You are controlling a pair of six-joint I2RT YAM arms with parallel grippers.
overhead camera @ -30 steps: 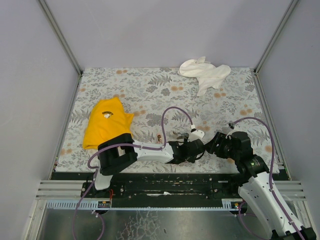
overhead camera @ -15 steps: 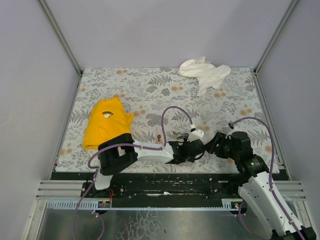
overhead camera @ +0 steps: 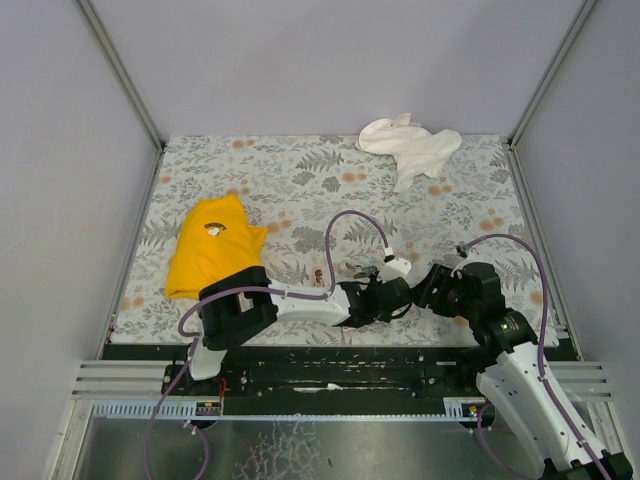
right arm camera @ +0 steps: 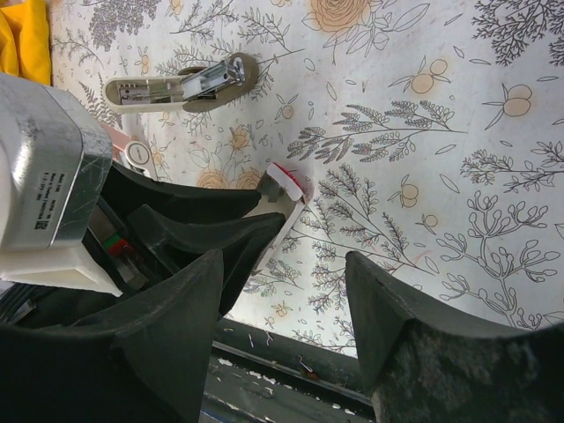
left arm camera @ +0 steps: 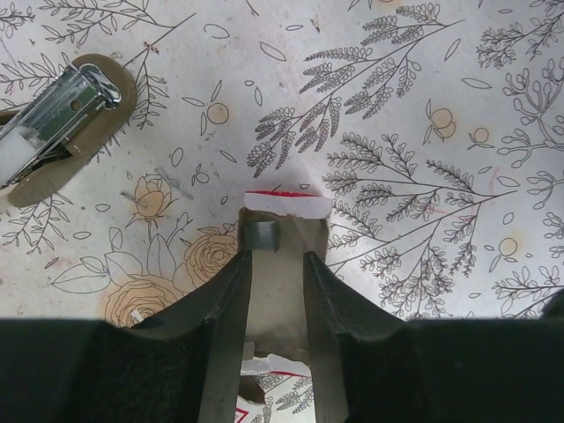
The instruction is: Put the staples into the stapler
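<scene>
Left gripper (left arm camera: 275,256): narrow, part open over the staples (left arm camera: 286,203).
Right gripper (right arm camera: 284,264): wide, holding nothing, just beside the left gripper.
Staples: in their box, between the left gripper's fingers.
Stapler (left arm camera: 62,106): lying open on the tabletop (left arm camera: 423,106), near the staples, apart.

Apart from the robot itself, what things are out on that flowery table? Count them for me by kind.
Cloths: 2 (yellow cloth, white cloth)
Stapler: 1
Staple box: 1, between the fingers of the left gripper
Small pinkish-brown item: 1, left of the stapler
Total: 5
</scene>
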